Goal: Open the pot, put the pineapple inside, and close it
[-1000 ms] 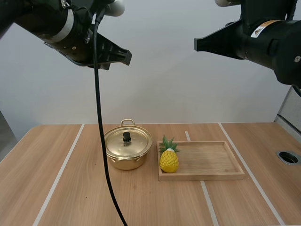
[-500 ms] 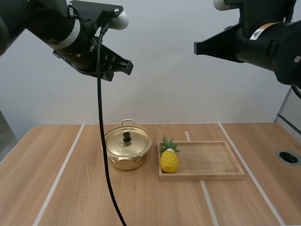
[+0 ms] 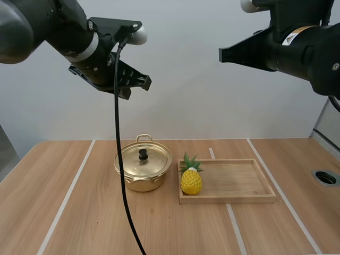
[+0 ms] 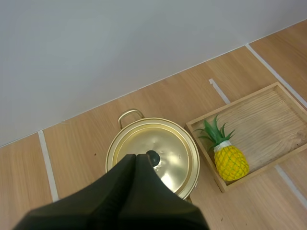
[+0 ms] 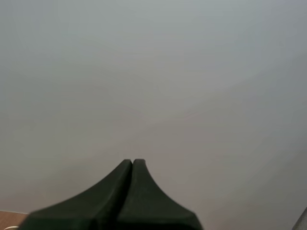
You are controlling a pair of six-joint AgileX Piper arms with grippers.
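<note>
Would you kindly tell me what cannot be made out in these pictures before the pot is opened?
1. The inside of the pot: hidden by its lid, in the high view and the left wrist view.
2. The pot's near rim, left wrist view: covered by the shut left pincer.
3. The tray, at its end away from the pineapple, left wrist view: one corner is cut off by the picture's edge.

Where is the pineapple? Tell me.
In the high view the pineapple lies on its side at the left end of the tray, just right of the pot.
</note>
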